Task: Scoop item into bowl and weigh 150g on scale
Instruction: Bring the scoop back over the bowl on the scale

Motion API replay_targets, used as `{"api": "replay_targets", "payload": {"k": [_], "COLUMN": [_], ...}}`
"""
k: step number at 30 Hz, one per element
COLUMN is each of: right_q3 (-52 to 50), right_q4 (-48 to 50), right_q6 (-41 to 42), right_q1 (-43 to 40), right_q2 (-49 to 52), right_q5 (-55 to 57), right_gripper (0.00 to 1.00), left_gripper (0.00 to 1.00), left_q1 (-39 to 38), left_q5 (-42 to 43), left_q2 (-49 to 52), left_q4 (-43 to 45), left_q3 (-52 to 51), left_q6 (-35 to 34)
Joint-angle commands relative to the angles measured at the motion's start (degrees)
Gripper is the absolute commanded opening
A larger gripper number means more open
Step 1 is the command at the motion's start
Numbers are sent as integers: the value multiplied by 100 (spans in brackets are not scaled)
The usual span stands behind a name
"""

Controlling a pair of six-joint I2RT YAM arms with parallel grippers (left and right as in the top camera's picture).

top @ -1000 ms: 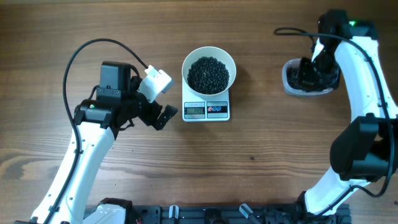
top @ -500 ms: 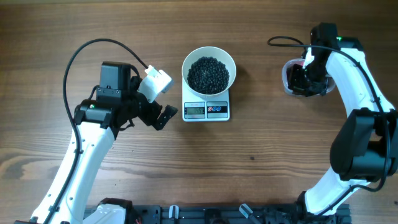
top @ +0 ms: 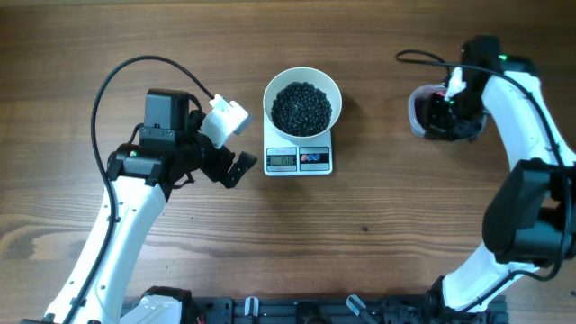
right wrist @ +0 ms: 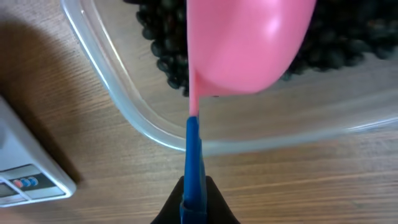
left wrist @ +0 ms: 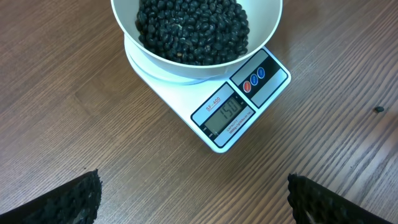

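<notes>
A dark heap of small black beans [top: 301,108] fills the round white bowl [top: 335,85], which sits squarely on the flat white scale [top: 319,166] at the middle of the desk [top: 360,261]. In the left wrist view the scale's grey display appears to read 150, with a red and two blue buttons just beside it on the front edge.

To the left of the scale, the left fingers [left wrist: 68,199] are spread wide apart and hold nothing. They hover well above the wood, pointed toward the scale, their dark textured pads showing at both lower corners of the wrist view. A black cable [top: 117,76] loops up and over from that arm.

Well apart to the right, a clear plastic container [top: 416,115] with rounded corners holds more of the same black beans. The right fingers [right wrist: 214,208] are clamped tight on the blue handle of a scoop [right wrist: 249,43], whose pink bowl hangs over the container's beans, its rounded underside toward the camera. Whether the scoop carries any beans cannot be told from this angle. A corner of the scale shows at the lower left of the right wrist view.

The desk is brown, with a long wood grain running across it and a matte finish. A single dark speck [left wrist: 378,110] lies on the wood near the scale. A black rail [top: 297,310] runs along the near edge, between the two arm bases. Nothing of the room beyond the desk is in view.
</notes>
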Motion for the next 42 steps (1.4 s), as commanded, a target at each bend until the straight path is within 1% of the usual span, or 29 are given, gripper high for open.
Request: {"api": "replay_targets", "payload": {"k": [1, 3, 6, 11, 18, 21, 25, 31, 35, 38, 42], "right_q3": [173, 173, 173, 173, 173, 184, 289, 667, 831, 846, 846], "right_q4": [-83, -68, -50, 168, 708, 960, 1554, 2063, 1954, 1893, 1862], "right_q6": [-72, -149, -518, -1298, -1421, -1241, -837, -457, -356, -94, -59], "right_q1": [-271, -337, -363, -363, -361, -295, 98, 997, 1600, 1917, 2304], "right_q2": [-501, -627, -758, -813, -815, -815, -815, -813, -813, -813, -813], "right_q5": [-275, -354, -752, -2103, -3377, -3589, -3440, -2533, -1676, -1213, -542], "right_gripper": [4, 4, 4, 4, 4, 4, 4, 4, 4, 4, 4], "left_gripper": [100, 100, 100, 100, 100, 100, 100, 100, 100, 100, 100], "left_q1": [31, 31, 31, 31, 31, 31, 31, 31, 31, 31, 31], "left_q5": [31, 33, 31, 33, 33, 33, 31, 31, 33, 33, 31], "left_q2": [-20, -20, -20, -20, -20, -20, -20, -20, -20, -20, -20], "left_q4": [15, 15, 15, 15, 15, 15, 13, 15, 15, 15, 15], "left_q3": [-37, -37, -37, -35, -35, -35, -37, -35, -35, -37, -37], "left_q6": [-15, -15, -15, -15, -13, -13, -15, -15, -15, -13, -15]}}
